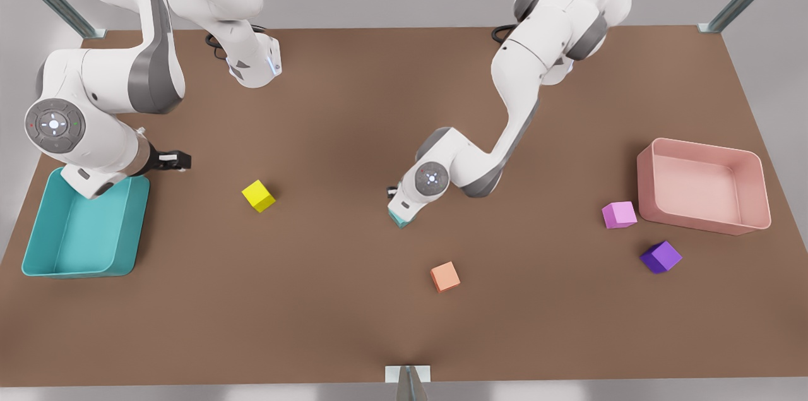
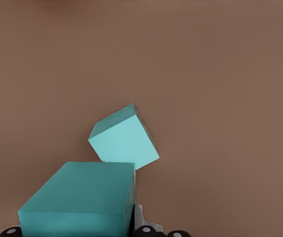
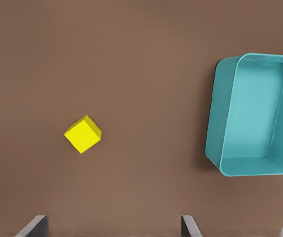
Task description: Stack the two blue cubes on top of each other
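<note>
- Left gripper [image 1: 401, 215] is low near the table's middle, a short way up and toward the front view's left from the orange cube [image 1: 445, 276]. It is clamped on one blue cube [image 2: 80, 200], held close under the wrist.
- Second blue cube [image 2: 125, 138] lies on the table just beyond the held one, turned at an angle to it. In the front view only a teal corner [image 1: 398, 219] peeks out under the gripper.
- Right gripper [image 1: 177, 161] waits high by the teal tray [image 1: 38, 243], the yellow cube [image 3: 83, 134] on the table below it; fingers [image 3: 33, 228] spread wide, nothing between them.
- Judged step: carrying the held cube over its twin to set it down.
- To do it well, I'd judge: lift enough to clear the top face, centre over it, rotate the wrist so the faces square up, lower until they touch, only then let go.
- Risk: an off-centre or skewed placement could nudge the lower cube or let the upper one slide off.
</note>
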